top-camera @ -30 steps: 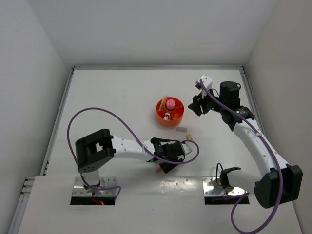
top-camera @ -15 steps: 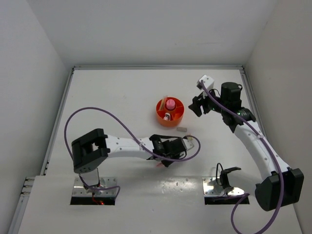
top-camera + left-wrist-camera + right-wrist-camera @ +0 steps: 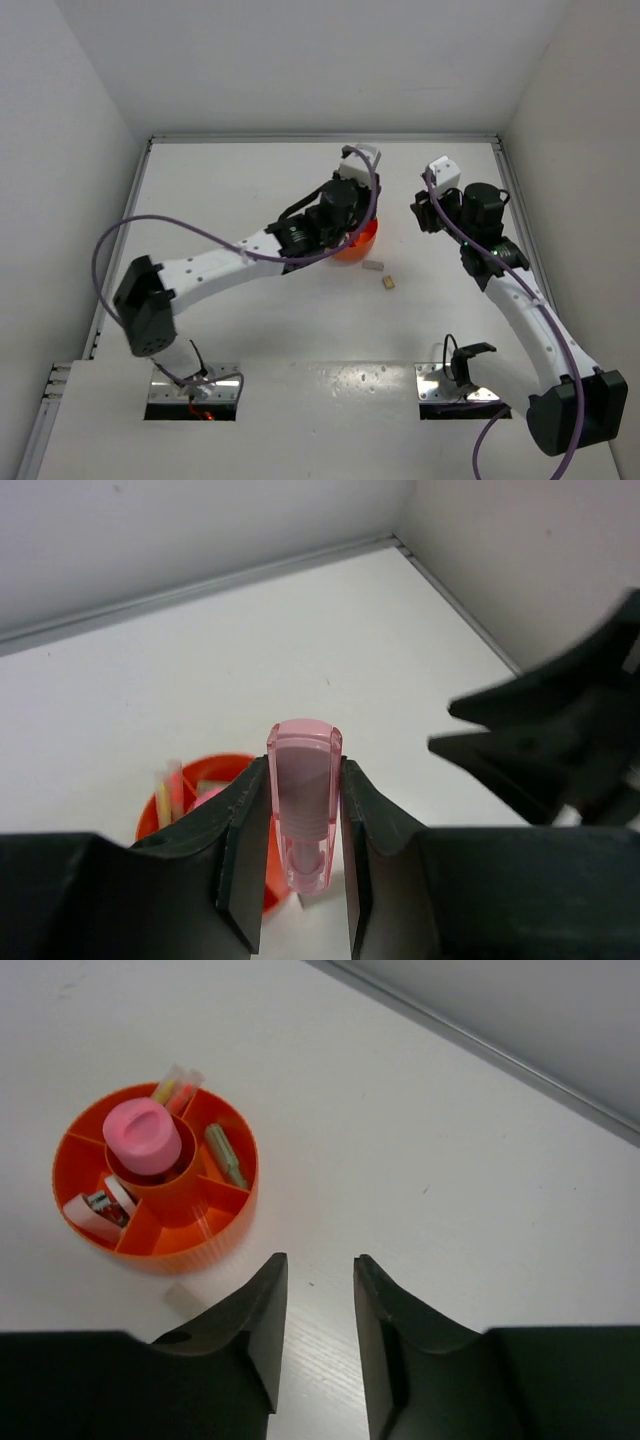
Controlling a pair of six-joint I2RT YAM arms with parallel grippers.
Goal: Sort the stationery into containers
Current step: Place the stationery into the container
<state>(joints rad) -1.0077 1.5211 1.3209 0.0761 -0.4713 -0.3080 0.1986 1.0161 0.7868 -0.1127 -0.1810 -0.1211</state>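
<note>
My left gripper [image 3: 303, 768] is shut on a stubby clear pink tube [image 3: 303, 810], held upright above the table. In the top view this gripper [image 3: 347, 212] hangs over the round orange tub [image 3: 362, 246]. The tub [image 3: 205, 1248] holds a pink-capped tube [image 3: 143, 1136] in its central well, a green stick [image 3: 226, 1155], pink and yellow sticks [image 3: 175, 1084] and a small white item [image 3: 98, 1210]. Two beige blocks [image 3: 373, 266] [image 3: 388, 283] lie on the table just in front of the tub. My right gripper [image 3: 318, 1265] is open and empty, to the right of the tub.
The back wall's edge [image 3: 320, 138] runs behind the tub. The right arm's dark fingers [image 3: 550, 735] show close to the right of the left gripper. One beige block [image 3: 186, 1298] lies by the right gripper's left finger. The white side walls close in the table.
My left arm has swung from the near table up and back over the orange tub, carrying the pink tube. My right gripper has drawn slightly right, away from the tub.
</note>
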